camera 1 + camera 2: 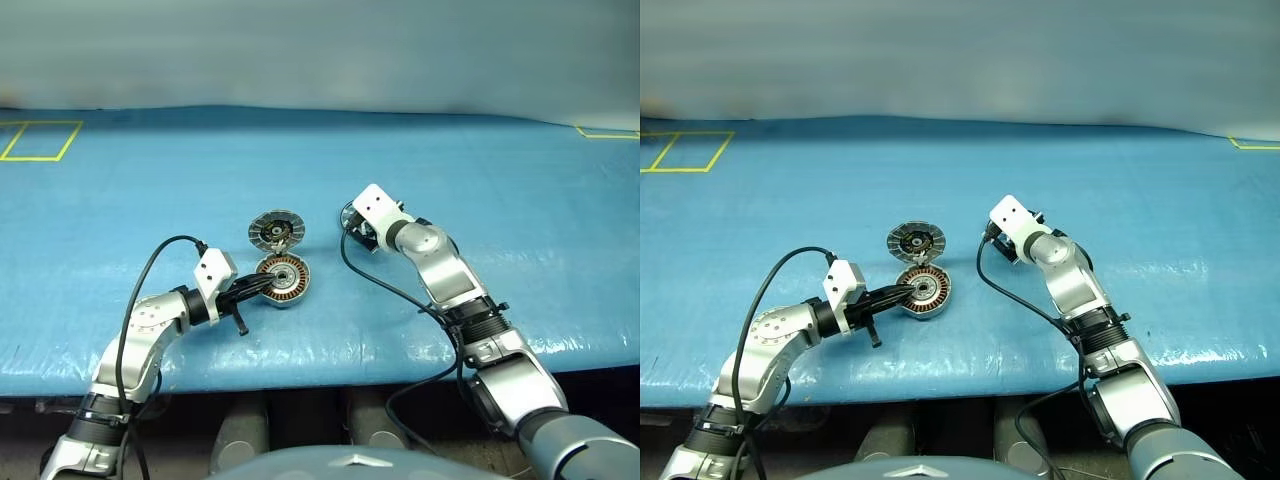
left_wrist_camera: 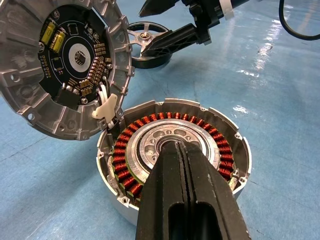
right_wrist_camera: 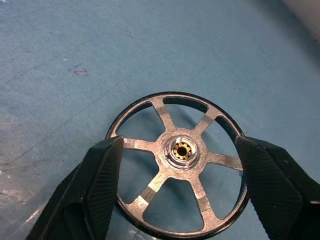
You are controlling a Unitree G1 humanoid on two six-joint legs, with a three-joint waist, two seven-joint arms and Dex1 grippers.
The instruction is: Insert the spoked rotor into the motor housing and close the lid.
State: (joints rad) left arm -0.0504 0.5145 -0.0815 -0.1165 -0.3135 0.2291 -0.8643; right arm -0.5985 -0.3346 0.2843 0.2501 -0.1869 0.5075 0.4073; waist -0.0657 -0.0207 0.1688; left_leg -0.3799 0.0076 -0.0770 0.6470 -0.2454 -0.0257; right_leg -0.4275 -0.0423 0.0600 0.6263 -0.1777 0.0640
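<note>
While the lid (image 2: 65,65) stands swung open on its hinge, leaning back from the motor housing (image 2: 220,125), we have the copper windings and the metal centre fully exposed; our left gripper (image 2: 186,165) is shut with nothing between its fingers, its tips resting over the housing's centre, as far as we can judge bracing it on the blue table cover (image 1: 500,200). Well apart to the right lies the spoked rotor (image 3: 180,162), flat on the cover with its shiny hub facing up; our right gripper (image 3: 180,175) straddles it, wide open, one finger outside each side of the black rim. Whether the pads already touch the rim we cannot quite tell; it looks like bare contact at most, so we count nothing as held yet.

The step in hand, as we read it, is the pick-up of the rotor; to do it well we should keep the fingers on opposite sides of the rim across the hub, close evenly so the ring does not skate sideways, and lift it level; the left fingers must clear the housing's centre before the rotor comes over, and the lid must stay back.
</note>
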